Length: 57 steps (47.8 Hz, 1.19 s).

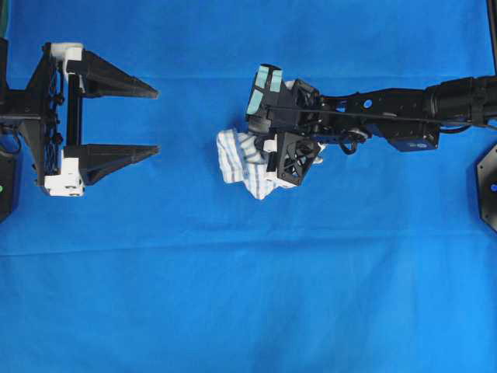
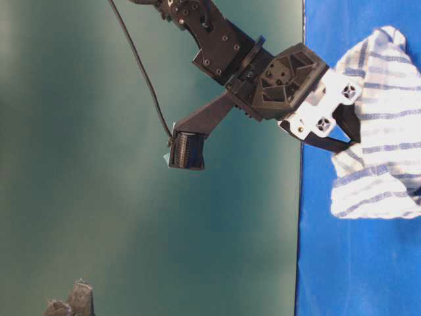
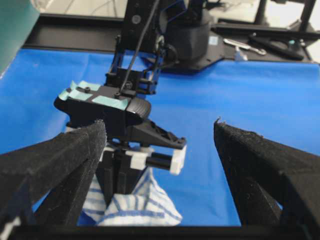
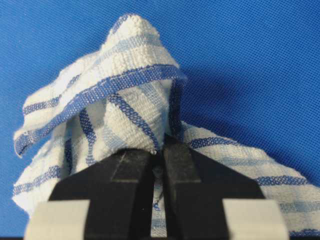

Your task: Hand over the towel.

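Note:
The towel (image 1: 239,165), white with blue and grey stripes, lies bunched under my right gripper (image 1: 262,162), which is shut on a fold of it near the middle of the blue cloth. In the right wrist view the fingertips pinch the towel (image 4: 125,100) at the right gripper (image 4: 159,146). My left gripper (image 1: 158,120) stands wide open at the left, well above the table and well away from the towel, with nothing between its fingers. Seen from the left wrist, the towel (image 3: 142,207) lies on the table under the right gripper (image 3: 122,187), ahead of the open left gripper (image 3: 159,125).
A large plain blue cloth (image 1: 248,295) covers the table. The right arm (image 1: 388,105) reaches in from the right edge. Its base (image 3: 185,35) stands at the far side, with loose tools (image 3: 245,46) on a black ledge beside it.

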Motion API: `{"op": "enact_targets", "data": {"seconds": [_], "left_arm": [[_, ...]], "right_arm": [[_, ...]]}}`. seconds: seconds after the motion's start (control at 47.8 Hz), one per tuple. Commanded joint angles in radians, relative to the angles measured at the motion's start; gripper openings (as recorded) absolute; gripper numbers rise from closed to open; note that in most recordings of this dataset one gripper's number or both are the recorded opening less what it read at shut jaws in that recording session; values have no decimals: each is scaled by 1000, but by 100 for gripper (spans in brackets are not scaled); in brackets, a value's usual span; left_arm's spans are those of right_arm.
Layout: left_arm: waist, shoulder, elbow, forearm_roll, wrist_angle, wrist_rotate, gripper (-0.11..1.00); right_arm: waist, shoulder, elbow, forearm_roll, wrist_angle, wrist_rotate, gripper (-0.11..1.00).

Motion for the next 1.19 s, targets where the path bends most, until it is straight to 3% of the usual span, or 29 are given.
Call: {"op": "enact_targets", "data": {"seconds": [0.0,0.188,0.355,0.439,0.774,1.171], "left_arm": [[3,-5,-12,0,-3,2,92],[2,-5,-11,-2,-5,-2,92],[2,-5,-9,-2,-3,-2,92],[2,-5,-11,0,-2,-2,92],[2,-5,-9,-2,3,-2,92],[2,-6,-9,0,6,5,92]], "right_arm": [[-2,-18,-20,-2,-3,5,4],[-2,-18,-20,-2,-6,15,7],[3,-49,-12,-2,-9,14,56],[5,-81,-5,-2,-9,14,72],[5,-311,51,-3,-38,9,72],[8,-626,235,-18,-259,5,72]]}}
